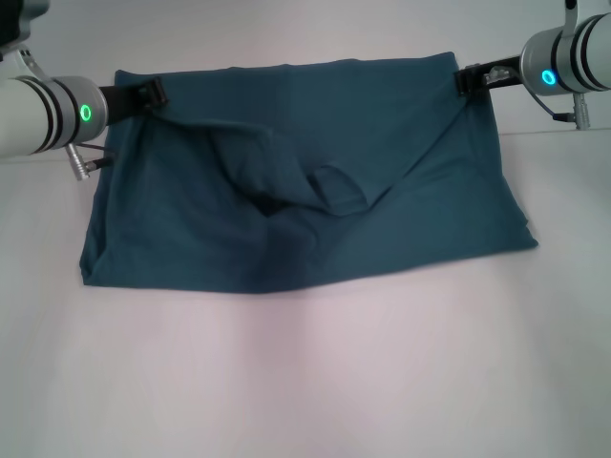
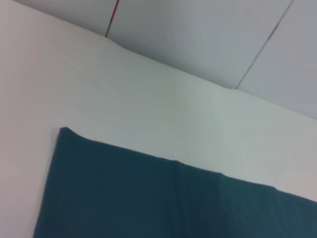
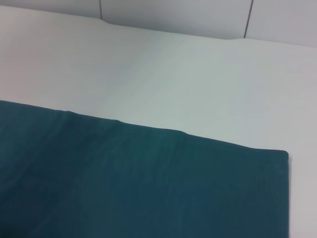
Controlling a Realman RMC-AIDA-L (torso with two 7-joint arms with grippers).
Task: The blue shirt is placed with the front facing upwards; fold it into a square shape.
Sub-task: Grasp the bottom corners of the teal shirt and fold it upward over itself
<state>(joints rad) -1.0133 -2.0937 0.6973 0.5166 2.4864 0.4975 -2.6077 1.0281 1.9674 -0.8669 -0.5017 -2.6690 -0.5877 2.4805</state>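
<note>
The blue shirt (image 1: pixel 315 191) shows only plain teal cloth, with no print in sight. It spreads wide across the white table (image 1: pixel 305 382). Its far edge lies flat on the table; my two grippers hold up an upper layer of cloth, and the middle sags in loose folds. My left gripper (image 1: pixel 151 93) is shut on the upper layer near the far left corner. At the far right corner my right gripper (image 1: pixel 468 78) is shut on the cloth too. The near edge rests on the table. A flat teal shirt (image 2: pixel 148 198) with one corner covers the lower part of the left wrist view, and the same shirt (image 3: pixel 138 183) with a straight edge covers the lower part of the right wrist view.
White table surface runs in front of the shirt and to both sides. A pale panelled wall (image 2: pixel 208 34) stands behind the table's far edge. A thin red line (image 2: pixel 114 17) runs down that wall.
</note>
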